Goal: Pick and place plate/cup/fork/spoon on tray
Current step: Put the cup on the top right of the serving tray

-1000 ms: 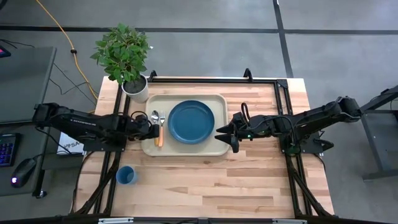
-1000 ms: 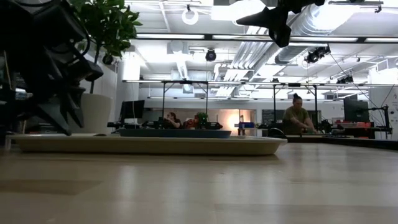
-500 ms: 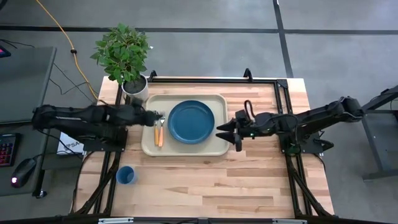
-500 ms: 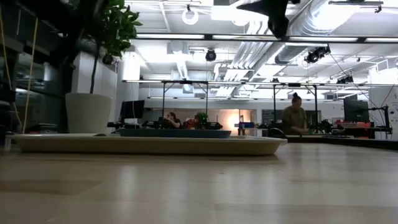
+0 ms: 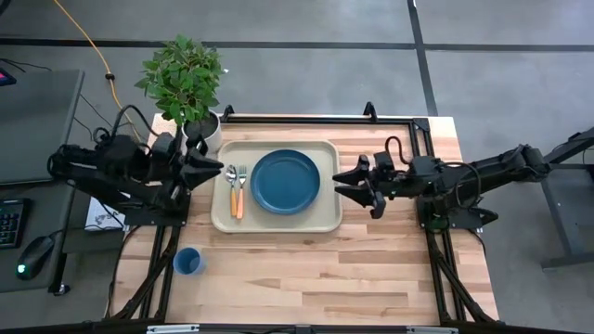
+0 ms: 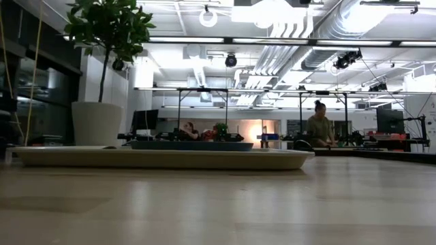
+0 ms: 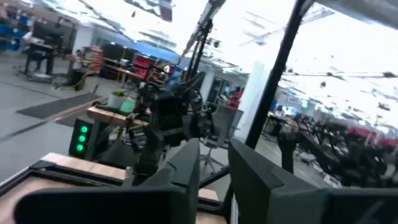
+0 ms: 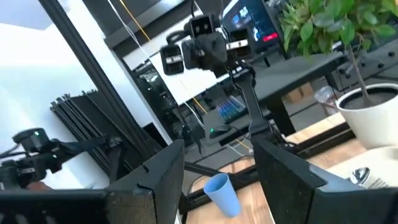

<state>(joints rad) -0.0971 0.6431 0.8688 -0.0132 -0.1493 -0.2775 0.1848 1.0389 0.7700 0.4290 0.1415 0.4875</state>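
Observation:
The beige tray (image 5: pixel 316 215) lies mid-table and carries the dark-blue plate (image 5: pixel 285 181). Left of the plate, the spoon (image 5: pixel 231 173) and the fork (image 5: pixel 241 175) lie side by side on the tray, orange handles toward the near edge. The blue cup (image 5: pixel 188 262) stands upright on the table, near-left of the tray. My left gripper (image 5: pixel 216 168) hangs high beside the tray's left edge, pointing about level, a narrow empty gap between its fingers (image 7: pixel 214 155). My right gripper (image 5: pixel 357 188) hovers open and empty by the tray's right edge.
A white plant pot (image 5: pixel 202 132) with a leafy plant stands at the tray's far-left corner, close behind my left gripper. A black frame (image 5: pixel 408 119) runs along the table's far and side edges. Bare wood lies near of the tray. People are in the room beyond (image 6: pixel 318 129).
My left gripper has risen from low over the spoon and fork handles, drawn back toward the table's left edge and rolled at the wrist. My right gripper has lifted and pulled back toward the right edge, still open. The spoon, fork and plate stay on the tray.

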